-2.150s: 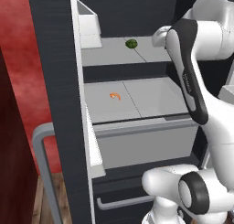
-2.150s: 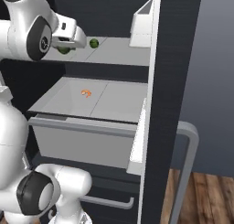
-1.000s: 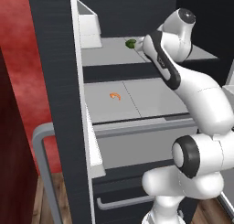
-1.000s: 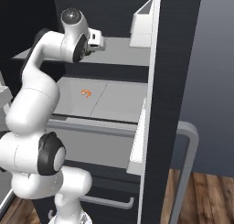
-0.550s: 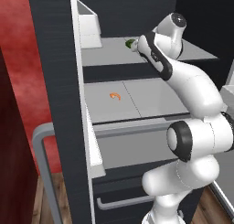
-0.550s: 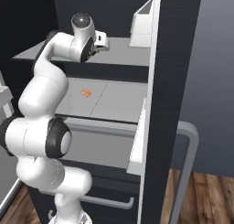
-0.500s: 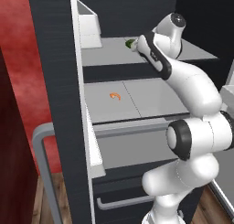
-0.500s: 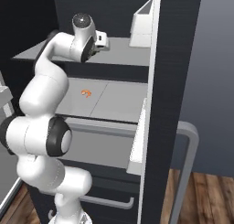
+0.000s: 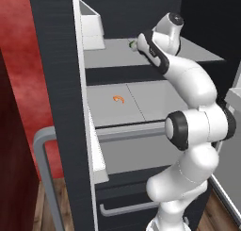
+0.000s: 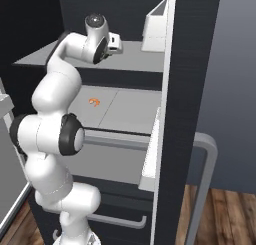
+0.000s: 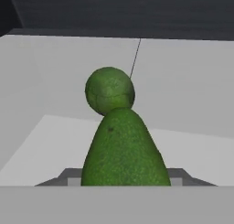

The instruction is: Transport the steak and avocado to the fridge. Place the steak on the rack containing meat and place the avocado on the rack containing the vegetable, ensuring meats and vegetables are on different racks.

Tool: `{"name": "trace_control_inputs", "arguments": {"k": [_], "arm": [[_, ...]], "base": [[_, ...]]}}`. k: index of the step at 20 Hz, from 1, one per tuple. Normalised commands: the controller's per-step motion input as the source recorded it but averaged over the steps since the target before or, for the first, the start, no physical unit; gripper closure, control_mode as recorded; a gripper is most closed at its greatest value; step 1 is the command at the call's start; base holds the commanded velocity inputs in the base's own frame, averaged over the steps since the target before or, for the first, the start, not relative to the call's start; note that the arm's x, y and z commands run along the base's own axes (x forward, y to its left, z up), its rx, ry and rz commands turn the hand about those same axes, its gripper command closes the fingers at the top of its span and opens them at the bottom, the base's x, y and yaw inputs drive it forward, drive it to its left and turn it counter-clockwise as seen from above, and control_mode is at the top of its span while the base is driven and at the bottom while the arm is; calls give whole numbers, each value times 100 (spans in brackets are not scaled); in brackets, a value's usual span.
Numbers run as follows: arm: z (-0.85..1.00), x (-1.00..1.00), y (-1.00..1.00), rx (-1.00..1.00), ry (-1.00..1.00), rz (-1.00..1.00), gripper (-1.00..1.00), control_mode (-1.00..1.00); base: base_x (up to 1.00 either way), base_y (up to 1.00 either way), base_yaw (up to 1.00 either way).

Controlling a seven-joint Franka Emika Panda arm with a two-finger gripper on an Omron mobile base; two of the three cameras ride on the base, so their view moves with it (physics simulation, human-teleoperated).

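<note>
Where the gripper (image 11: 124,184) points, the avocado (image 11: 124,150) sits between its tips.

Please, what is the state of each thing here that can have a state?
the fridge: door open.
the avocado: close before the gripper, long axis pointing away from the hand; grip hidden.
the vegetable: resting on the rack containing the vegetable.
the meat: lying on the rack containing meat.
drawer: pushed in.
</note>
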Motion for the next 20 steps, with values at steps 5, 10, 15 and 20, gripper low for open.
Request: {"name": "trace_control_inputs", "arguments": {"k": [5, 10, 15, 20], "arm": [[-8, 48, 0, 0, 4, 0, 100, -100], [-21, 39, 0, 0, 2, 0, 100, -100], [-38, 33, 0, 0, 0, 1, -100, -100], [-30, 28, 2, 0, 0, 0, -100, -100]], "base": [[0, 0, 0], [0, 0, 0], [0, 0, 0], [0, 0, 0]]}}
